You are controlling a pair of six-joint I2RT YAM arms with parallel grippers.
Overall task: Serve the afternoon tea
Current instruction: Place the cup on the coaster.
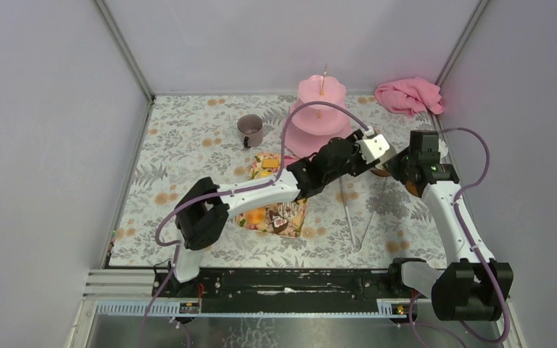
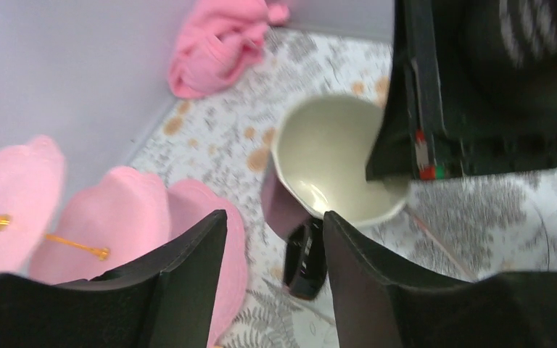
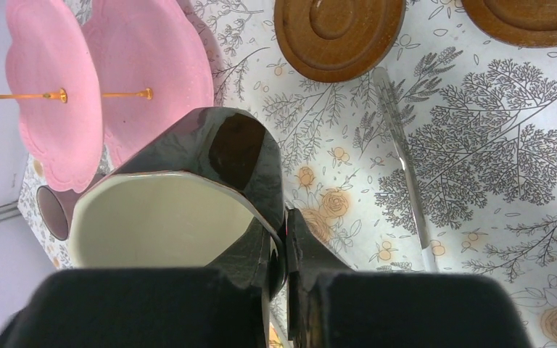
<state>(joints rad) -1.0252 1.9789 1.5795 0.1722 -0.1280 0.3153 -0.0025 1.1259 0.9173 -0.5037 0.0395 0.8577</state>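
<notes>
Pinching the black mug [image 3: 225,145] by its rim, right end effector [image 3: 284,217] sits beside spread left end effector [image 2: 275,225].

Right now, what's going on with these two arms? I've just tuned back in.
Both arms meet at the black mug, beside the pink three-tier stand. The right end effector is shut on the mug's rim. The left end effector is open, with the mug's handle in the gap between its fingers, not gripped. It looks like a hand-over to the right arm. The toy cakes lie on the floral tray, and the grey mug stands apart, untouched.
</notes>
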